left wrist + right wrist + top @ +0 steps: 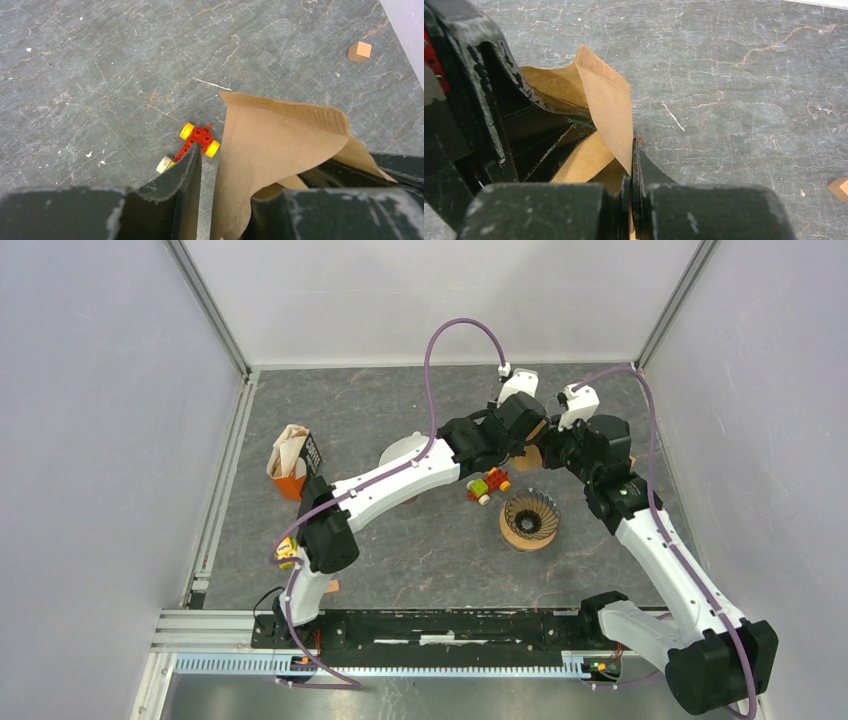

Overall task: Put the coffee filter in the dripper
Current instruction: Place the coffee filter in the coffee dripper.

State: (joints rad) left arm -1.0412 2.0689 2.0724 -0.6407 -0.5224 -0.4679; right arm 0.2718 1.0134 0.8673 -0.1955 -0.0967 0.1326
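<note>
The right pincer (631, 160) pinches the brown paper coffee filter (606, 100); the left pincer (260, 167) seems loose around it.

From my station I see two arms of one build: the left arm (400, 478) and right arm (665, 552) have glossy white links between chunky black joint housings. A purple cable (452, 328) trails along each. Small white camera housings (517, 384) sit at the wrists. The left end effector (265, 165) and right end effector (633, 160) are matte black, their edges scuffed pale grey.
</note>
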